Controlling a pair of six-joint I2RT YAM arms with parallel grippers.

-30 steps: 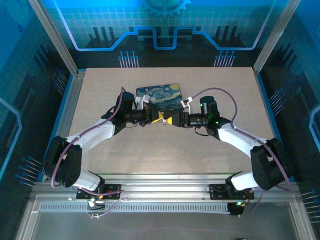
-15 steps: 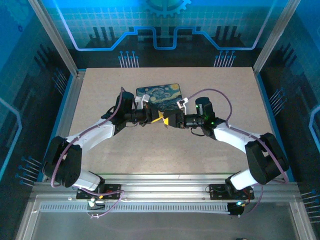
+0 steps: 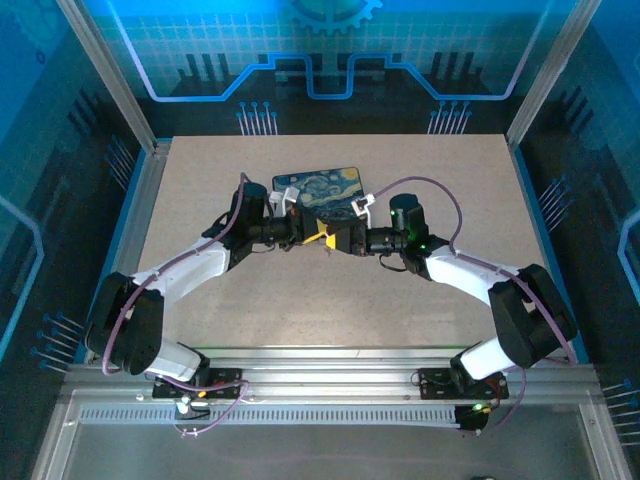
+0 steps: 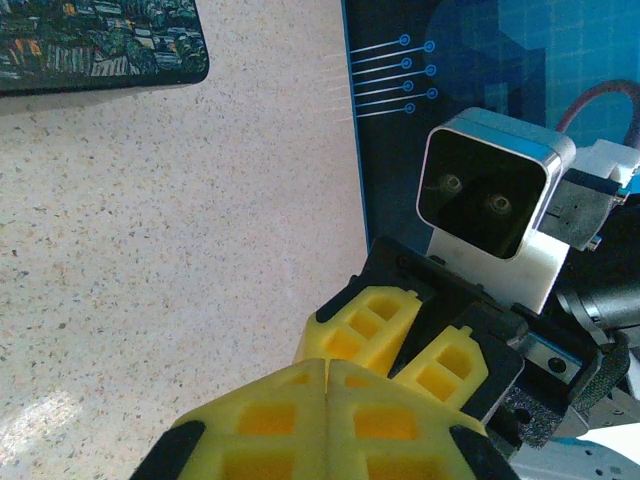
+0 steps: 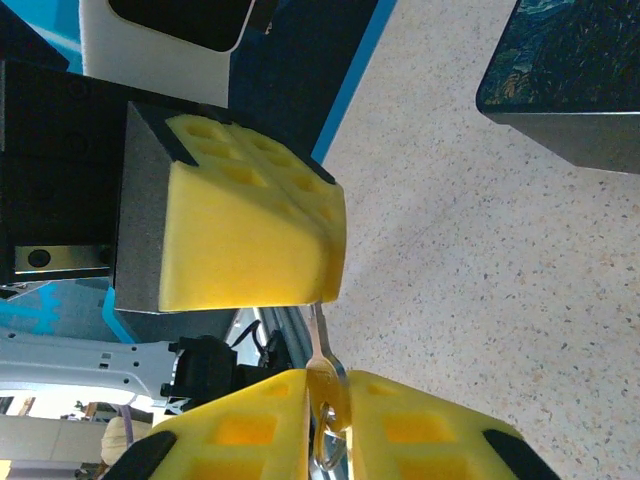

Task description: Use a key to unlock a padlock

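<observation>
My two grippers meet tip to tip above the table, just in front of the painted box. The left gripper (image 3: 312, 237) (image 4: 327, 365) is shut, its yellow pads (image 5: 250, 235) pressed flat together with nothing showing between them. The right gripper (image 3: 335, 240) (image 5: 325, 385) (image 4: 410, 345) is closing on the head of the small silvery key (image 5: 322, 372). The key's thin blade points up and reaches the underside of the left pads. A ring hangs from the key's head between my right fingers. The padlock is hidden.
A black box with a blue-and-yellow night-painting lid (image 3: 320, 192) (image 4: 100, 45) (image 5: 575, 80) lies just behind the grippers. The speckled beige table (image 3: 330, 300) is framed by metal rails and blue panels. The right wrist camera (image 4: 490, 200) faces the left one at close range.
The right gripper has moved a little left, up against the left gripper, and its jaws have narrowed onto the key. The left arm has stayed put.
</observation>
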